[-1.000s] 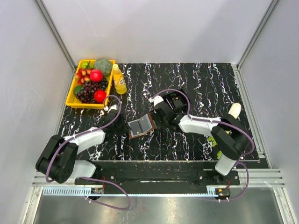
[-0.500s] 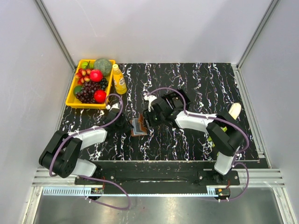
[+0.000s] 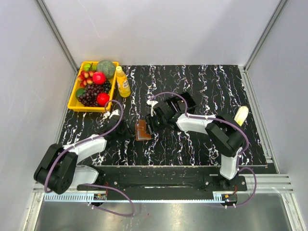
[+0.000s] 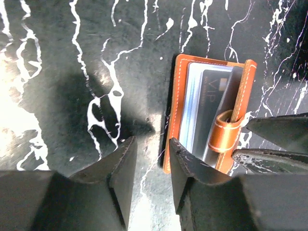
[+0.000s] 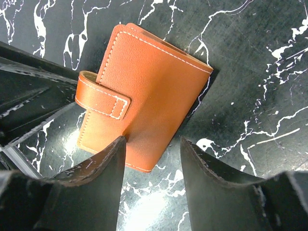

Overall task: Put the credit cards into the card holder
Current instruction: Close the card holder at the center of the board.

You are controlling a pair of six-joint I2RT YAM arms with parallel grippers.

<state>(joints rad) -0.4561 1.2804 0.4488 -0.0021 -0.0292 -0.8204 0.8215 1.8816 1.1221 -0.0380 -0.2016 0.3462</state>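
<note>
Step in hand: closing of the card holder, judged so because cards are already seen inside and its cover is raised part-way over them.
Card holder, place: on the counter, near the middle, between the two arms; it is half folded, with one flap tilted up.
Card holder, contents: in the left wrist view a dark card marked VIP and a paler blue-grey card beside it are seated in the pockets. Whether more lie beneath cannot be told.
Left fingers: apart, with nothing clamped. They are lowered at the holder's open side, one tip at its stitched edge – whether touching or just beside cannot be told.
Right fingers: apart, with nothing clamped. The outer cover lies between them, and one tip appears to be set against the leather below the strap.
Progress: judged near the end, as no loose card is made out on the counter in the top view.
Next move: the cover would need to be pressed flat while the far side is steadied, so that the holder is not pushed along the counter. The strap is probably to be fastened afterwards.
Other containers: a yellow tray at the far left corner is filled with grapes and red and green fruit. A bottle stands just beside it.
Elsewhere: a corn cob lies near the right edge, well apart from the holder.
</note>
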